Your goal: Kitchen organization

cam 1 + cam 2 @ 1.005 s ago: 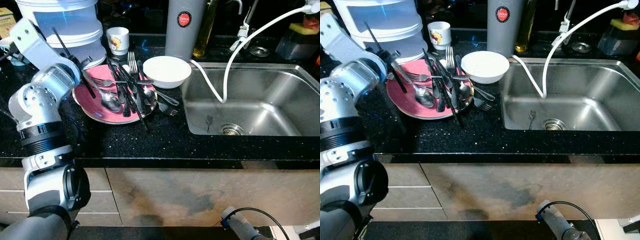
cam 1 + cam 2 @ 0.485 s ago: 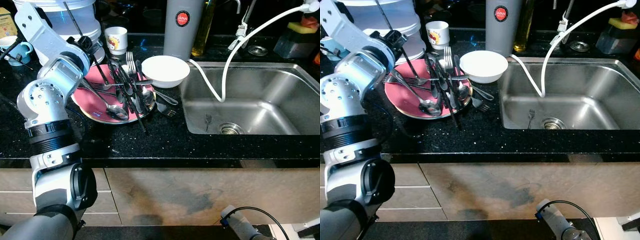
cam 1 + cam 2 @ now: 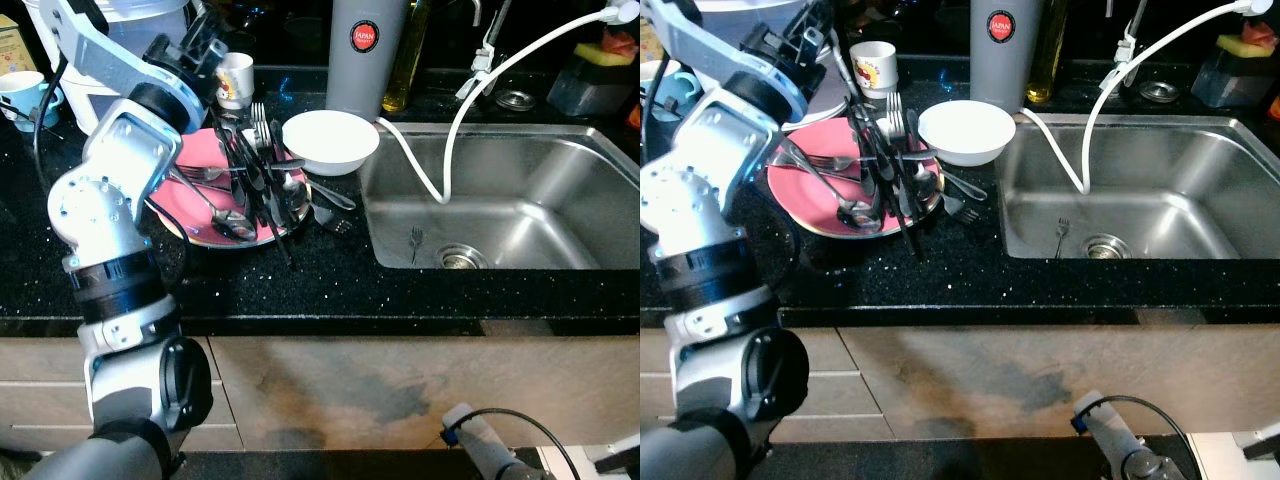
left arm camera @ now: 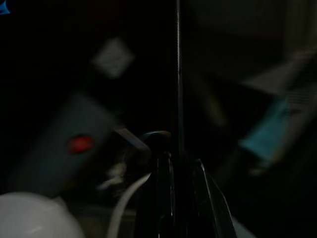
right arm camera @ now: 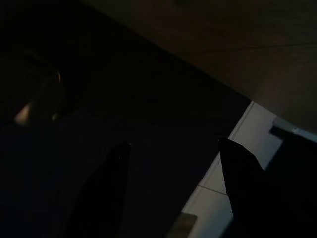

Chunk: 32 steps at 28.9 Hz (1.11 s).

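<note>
Several forks, spoons and knives point(image 3: 250, 185) lie heaped on the pink plate point(image 3: 200, 215), beside the white bowl point(image 3: 330, 140) on the black counter point(image 3: 330, 280). The left gripper point(image 3: 205, 50) is raised over the plate's far edge near the small cup point(image 3: 236, 78), fingers clenched on a thin dark utensil handle point(image 4: 178, 74). The right gripper point(image 5: 173, 163) hangs low by the floor, fingers spread apart. A small fork point(image 3: 418, 242) lies in the steel sink point(image 3: 560, 180).

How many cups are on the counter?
2: a white printed cup behind the pink plate, and a light blue cup at the counter's far left. Others may be hidden.
</note>
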{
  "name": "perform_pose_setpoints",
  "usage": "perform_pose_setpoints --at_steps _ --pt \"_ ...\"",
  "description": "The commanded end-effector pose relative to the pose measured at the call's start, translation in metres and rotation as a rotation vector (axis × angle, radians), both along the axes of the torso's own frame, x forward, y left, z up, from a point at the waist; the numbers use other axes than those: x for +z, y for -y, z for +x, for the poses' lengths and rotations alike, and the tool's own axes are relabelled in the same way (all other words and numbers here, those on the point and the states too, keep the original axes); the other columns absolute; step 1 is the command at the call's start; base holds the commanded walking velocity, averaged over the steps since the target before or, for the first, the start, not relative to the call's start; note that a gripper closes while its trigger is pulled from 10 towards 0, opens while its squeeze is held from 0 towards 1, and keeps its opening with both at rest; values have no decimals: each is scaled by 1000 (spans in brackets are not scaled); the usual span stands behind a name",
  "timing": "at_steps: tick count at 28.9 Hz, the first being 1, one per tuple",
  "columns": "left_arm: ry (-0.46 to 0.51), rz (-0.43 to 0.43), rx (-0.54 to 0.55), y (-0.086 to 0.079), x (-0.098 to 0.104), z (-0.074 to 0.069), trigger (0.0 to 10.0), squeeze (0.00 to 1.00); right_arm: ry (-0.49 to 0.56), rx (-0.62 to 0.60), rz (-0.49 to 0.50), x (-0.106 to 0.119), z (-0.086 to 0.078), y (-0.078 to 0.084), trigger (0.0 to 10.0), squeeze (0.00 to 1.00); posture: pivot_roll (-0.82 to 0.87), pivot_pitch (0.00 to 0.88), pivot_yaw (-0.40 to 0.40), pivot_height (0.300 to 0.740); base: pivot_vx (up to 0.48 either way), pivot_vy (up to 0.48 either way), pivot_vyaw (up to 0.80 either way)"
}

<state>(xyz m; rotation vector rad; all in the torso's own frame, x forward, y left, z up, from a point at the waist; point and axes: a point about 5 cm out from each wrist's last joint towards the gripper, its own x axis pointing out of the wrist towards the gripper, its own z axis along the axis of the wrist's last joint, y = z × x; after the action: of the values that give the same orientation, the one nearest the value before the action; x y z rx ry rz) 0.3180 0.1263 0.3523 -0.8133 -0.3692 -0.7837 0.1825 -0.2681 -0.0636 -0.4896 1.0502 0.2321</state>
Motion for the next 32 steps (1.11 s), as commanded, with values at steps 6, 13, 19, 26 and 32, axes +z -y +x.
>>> perform_pose_setpoints --at_steps 6,13,19,26,32 --pt "154 147 -202 29 -7 -27 10000 0 9 -38 30 -1 0 -3 10000 0 30 24 -16 740 0 0 0" --pt "317 427 -290 43 -15 -46 10000 0 3 -57 43 -1 1 -4 10000 0 28 16 -13 740 0 0 -446" --pt "329 454 -264 43 -16 -40 10000 0 3 -57 38 -1 2 -3 10000 0 19 13 -5 740 0 0 -786" --pt "352 526 -206 47 -17 -32 10000 0 -3 -62 34 0 1 0 10000 0 15 20 -3 740 0 0 -788" --pt "385 762 -19 49 -22 -12 10000 0 -1 -62 27 0 -1 2 10000 0 15 25 -2 740 0 0 -656"
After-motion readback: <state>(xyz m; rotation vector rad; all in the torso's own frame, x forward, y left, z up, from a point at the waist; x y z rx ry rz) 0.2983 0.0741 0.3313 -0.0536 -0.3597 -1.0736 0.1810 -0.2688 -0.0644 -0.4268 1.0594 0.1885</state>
